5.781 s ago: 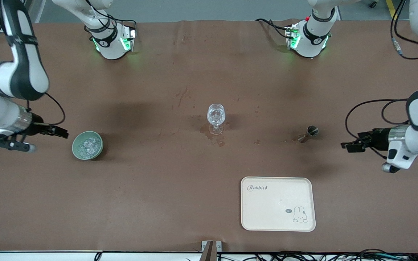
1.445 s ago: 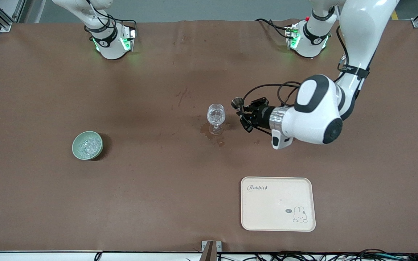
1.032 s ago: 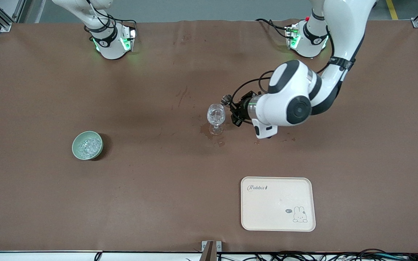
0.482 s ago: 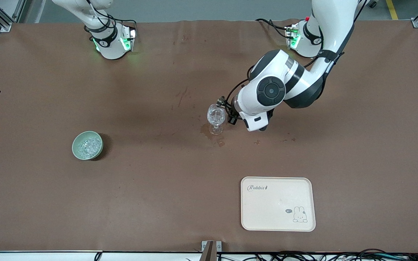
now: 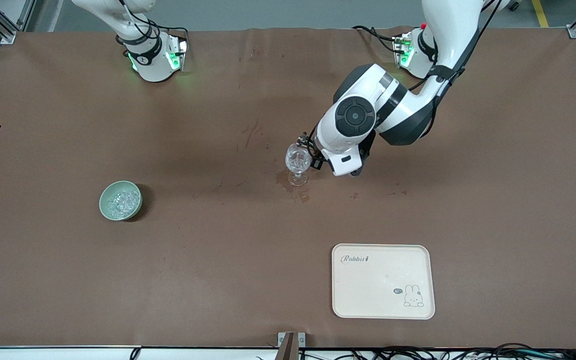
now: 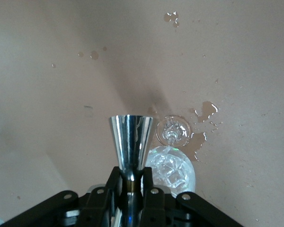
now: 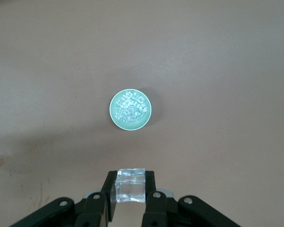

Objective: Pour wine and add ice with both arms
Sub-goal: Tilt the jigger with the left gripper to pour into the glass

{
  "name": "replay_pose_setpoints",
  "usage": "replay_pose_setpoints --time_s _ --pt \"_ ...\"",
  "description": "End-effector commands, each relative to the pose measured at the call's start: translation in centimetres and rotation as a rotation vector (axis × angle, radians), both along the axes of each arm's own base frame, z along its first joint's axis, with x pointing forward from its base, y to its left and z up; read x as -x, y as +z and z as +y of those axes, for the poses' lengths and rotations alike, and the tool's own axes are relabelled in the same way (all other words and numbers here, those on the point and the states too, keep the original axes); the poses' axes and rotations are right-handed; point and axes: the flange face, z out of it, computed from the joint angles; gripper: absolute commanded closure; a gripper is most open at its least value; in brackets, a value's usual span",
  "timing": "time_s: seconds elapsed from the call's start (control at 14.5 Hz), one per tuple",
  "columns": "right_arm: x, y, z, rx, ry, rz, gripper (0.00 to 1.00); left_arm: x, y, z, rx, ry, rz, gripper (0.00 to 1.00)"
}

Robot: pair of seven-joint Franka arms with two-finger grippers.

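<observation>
Ice [image 5: 120, 201] fills the bowl [image 5: 106, 197] toward the right arm's end of the counter [image 5: 218, 260]; the glass [image 5: 297, 160] stands mid-counter, with the left gripper [image 5: 313, 150] over it and a tray [image 5: 383, 281] near the front edge. Left wrist view: the jaws are clamped on a jigger [image 6: 130, 144] at its waist, over the glass. Right wrist view: the right gripper's [image 7: 131, 191] jaws pinch one cube [image 7: 131, 185] between them, high over the bowl of ice.

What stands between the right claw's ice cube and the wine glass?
The left claw holds the steel jigger over the wine glass, blocking its mouth. Nothing else visible lies between it and the ice cube in the right claw.
</observation>
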Motion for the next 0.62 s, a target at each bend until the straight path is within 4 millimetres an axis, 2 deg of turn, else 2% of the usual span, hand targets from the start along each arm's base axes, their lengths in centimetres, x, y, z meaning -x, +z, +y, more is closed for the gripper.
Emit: replay_pose_setpoints --time_s 0.0,0.55 --pt "-0.09 0.18 0.16 0.003 -0.011 0.003 1.0 0.07 0.3 -0.24 -0.047 -0.005 -0.039 1.0" --pt "-0.09 0.18 0.18 0.002 -0.011 0.003 1.0 0.4 0.35 -0.72 -0.099 0.001 -0.085 1.0"
